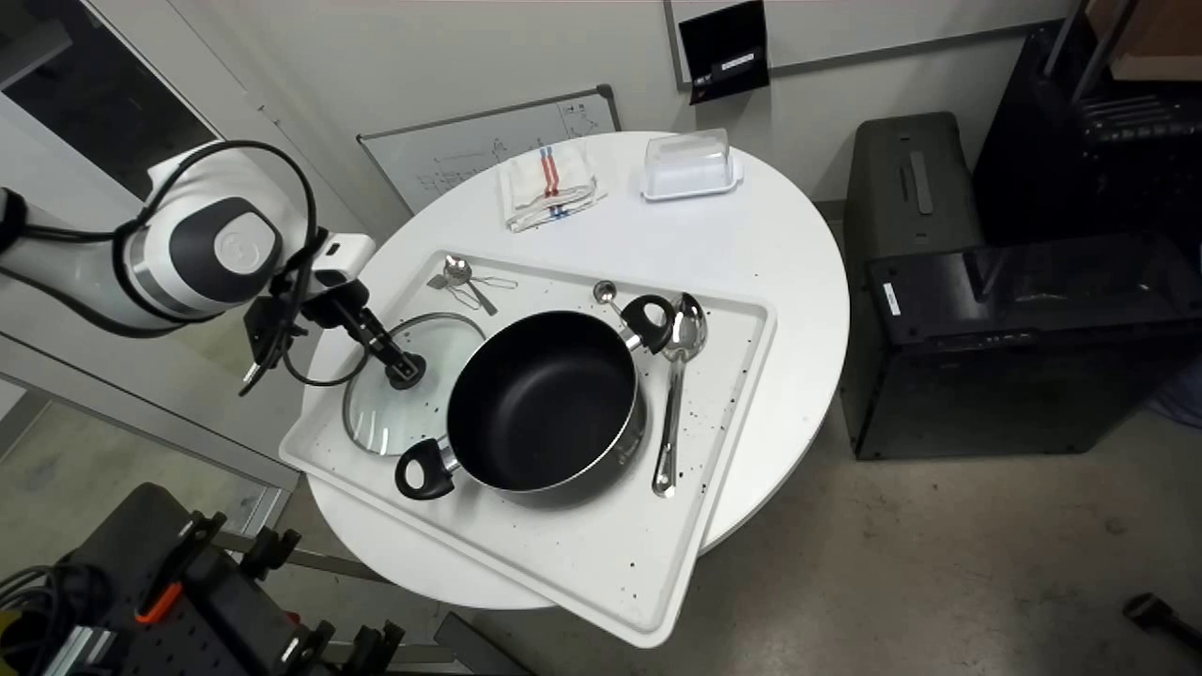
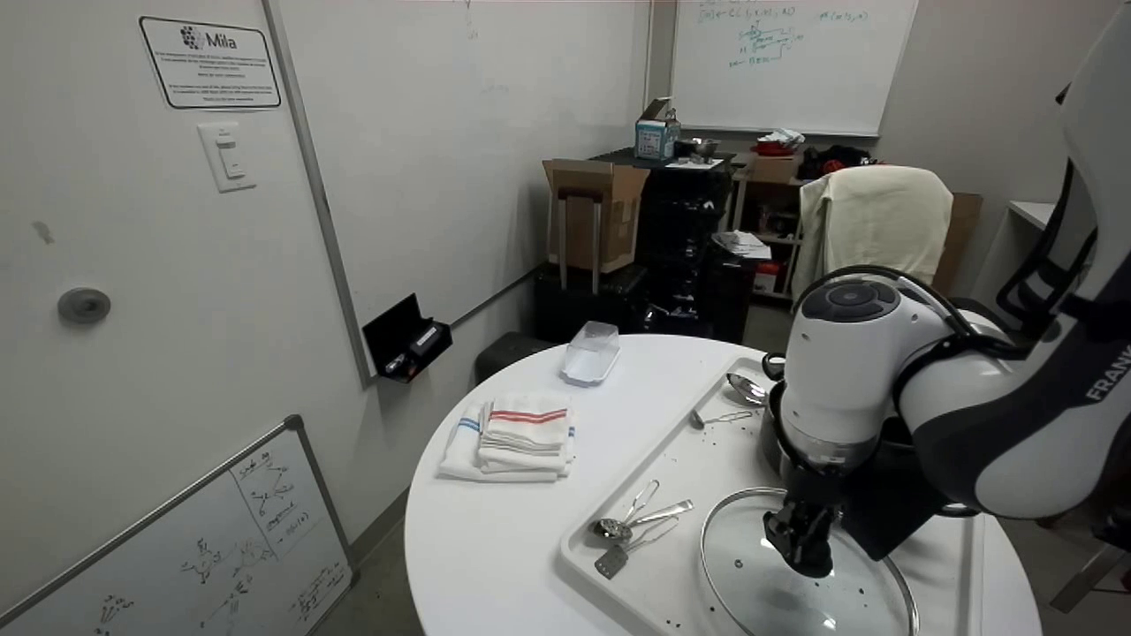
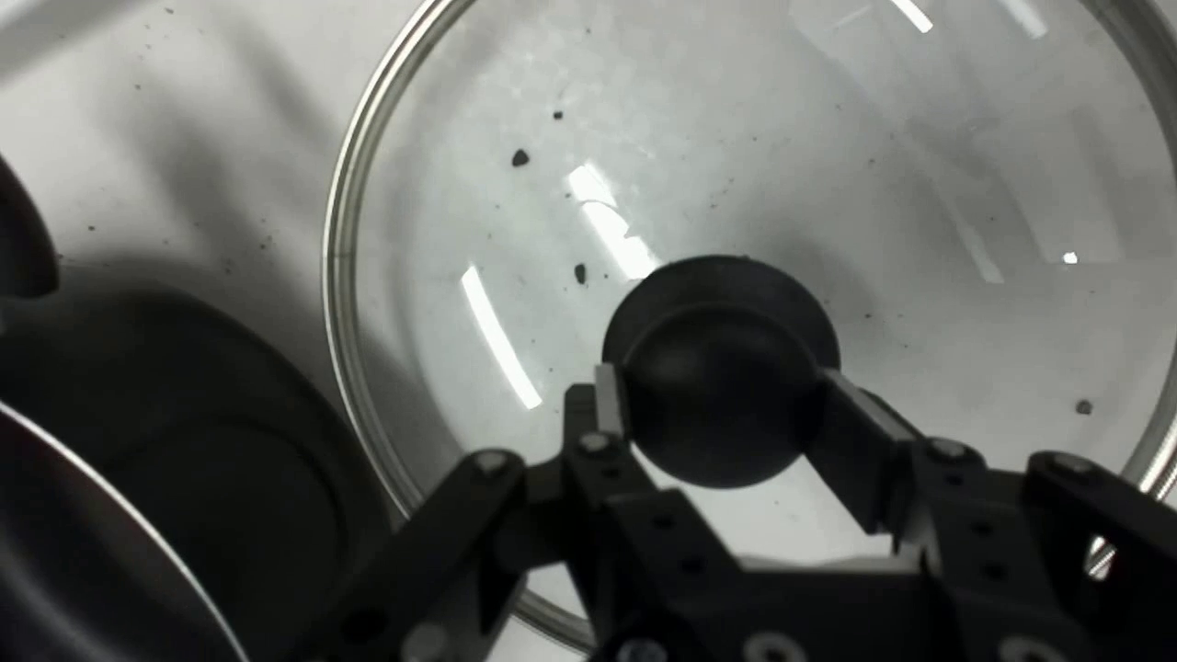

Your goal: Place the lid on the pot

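The glass lid (image 1: 449,352) lies over the white tray beside the pot; it also shows in an exterior view (image 2: 751,565) and the wrist view (image 3: 754,165). I cannot tell whether it rests on the tray or hangs slightly above. The wide black pot (image 1: 545,404) stands uncovered and upright on the tray; the arm mostly hides it in an exterior view (image 2: 771,442), and part shows at the left of the wrist view (image 3: 184,432). My gripper (image 3: 718,386) has both fingers against the sides of the lid's black knob (image 3: 726,446). It also shows in both exterior views (image 1: 404,368) (image 2: 815,549).
The tray (image 1: 601,563) sits on a round white table (image 1: 798,253). A large spoon (image 1: 671,404) and a small metal cup (image 1: 605,292) lie near the pot's far handle. Small utensils (image 1: 460,277) lie beyond the lid. Folded towels (image 1: 549,183) and a butter dish (image 1: 690,169) stand at the back.
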Controlling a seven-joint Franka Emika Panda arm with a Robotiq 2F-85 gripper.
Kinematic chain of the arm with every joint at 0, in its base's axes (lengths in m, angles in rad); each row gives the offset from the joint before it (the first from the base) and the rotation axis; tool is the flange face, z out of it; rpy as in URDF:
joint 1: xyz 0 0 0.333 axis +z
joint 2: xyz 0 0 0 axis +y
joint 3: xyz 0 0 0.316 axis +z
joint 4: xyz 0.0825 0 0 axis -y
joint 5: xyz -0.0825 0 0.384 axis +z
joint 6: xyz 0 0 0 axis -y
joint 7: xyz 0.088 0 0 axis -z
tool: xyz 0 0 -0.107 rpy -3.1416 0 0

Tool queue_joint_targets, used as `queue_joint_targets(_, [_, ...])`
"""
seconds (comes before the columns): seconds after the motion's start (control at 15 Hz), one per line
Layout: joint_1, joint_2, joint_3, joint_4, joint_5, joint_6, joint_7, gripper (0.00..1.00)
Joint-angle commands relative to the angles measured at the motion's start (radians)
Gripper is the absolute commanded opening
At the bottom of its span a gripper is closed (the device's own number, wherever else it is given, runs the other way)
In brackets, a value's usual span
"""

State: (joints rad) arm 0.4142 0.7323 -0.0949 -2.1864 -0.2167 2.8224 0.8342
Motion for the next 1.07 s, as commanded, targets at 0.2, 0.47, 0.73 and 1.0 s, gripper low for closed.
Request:
queue_joint_targets(0.2, [-0.001,-0.184,0.000,-0.139,0.036,0.020,-0.082,0.25])
queue_joint_targets(0.47, [-0.002,-0.263,0.004,-0.186,0.028,0.007,-0.107,0.25])
queue_joint_targets(0.73, [0.006,-0.330,-0.006,-0.222,0.013,-0.006,-0.115,0.25])
queue_joint_targets(1.0, [0.005,-0.374,-0.023,-0.240,-0.003,-0.026,-0.099,0.25])
